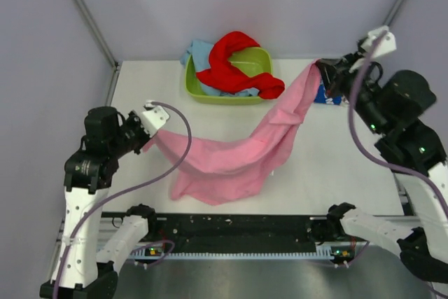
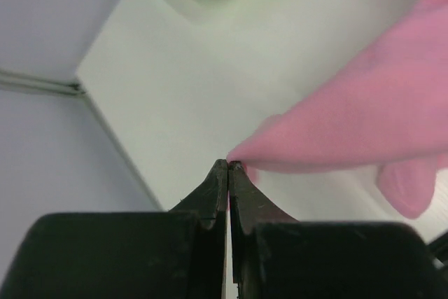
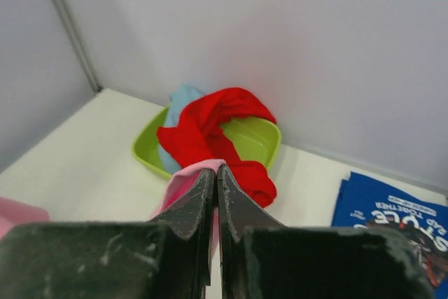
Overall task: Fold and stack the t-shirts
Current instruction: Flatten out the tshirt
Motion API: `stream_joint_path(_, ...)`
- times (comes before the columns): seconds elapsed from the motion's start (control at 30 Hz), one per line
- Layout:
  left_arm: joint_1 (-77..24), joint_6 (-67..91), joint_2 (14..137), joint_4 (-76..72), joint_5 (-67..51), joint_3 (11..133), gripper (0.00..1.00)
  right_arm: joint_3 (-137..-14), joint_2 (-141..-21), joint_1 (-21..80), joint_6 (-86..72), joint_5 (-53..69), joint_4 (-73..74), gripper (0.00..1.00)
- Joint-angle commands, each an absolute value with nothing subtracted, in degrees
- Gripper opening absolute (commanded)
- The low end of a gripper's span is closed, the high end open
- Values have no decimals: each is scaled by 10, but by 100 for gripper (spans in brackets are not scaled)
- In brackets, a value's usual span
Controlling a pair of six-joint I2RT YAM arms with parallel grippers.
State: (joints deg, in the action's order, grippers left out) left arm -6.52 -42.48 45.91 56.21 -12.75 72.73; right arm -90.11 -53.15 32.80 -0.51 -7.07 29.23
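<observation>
A pink t-shirt (image 1: 238, 152) hangs stretched between both arms, sagging onto the table in the middle. My left gripper (image 1: 148, 143) is shut on its left edge; in the left wrist view the pink t-shirt (image 2: 364, 124) runs off to the right from the left gripper (image 2: 229, 164). My right gripper (image 1: 323, 68) is shut on its far right end, lifted above the table; in the right wrist view a pink fold (image 3: 183, 180) sits at the right gripper (image 3: 216, 169). A red t-shirt (image 1: 234, 64) and a light blue one (image 1: 198, 52) lie in the green tub. A navy blue printed t-shirt (image 3: 395, 218) lies flat at the far right.
The lime green tub (image 1: 262, 57) stands at the back centre of the white table (image 1: 140, 103), close to the rear wall. Grey walls close in the table on three sides. A black rail (image 1: 231, 232) runs along the near edge between the arm bases.
</observation>
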Motion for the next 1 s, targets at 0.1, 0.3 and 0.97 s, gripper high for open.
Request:
stream_joint_path(0.1,-99,-446,461,585,-310,603,0,-901,-701,201,-31,-27,223,0)
stream_joint_path(0.3,-155,-454,514,544,-302,539,0,-939,-866,188,-54,-40,185,0)
stream_joint_path(0.97,-42,-511,602,478,-220,516,74,-711,-800,276,-4,177,191,73)
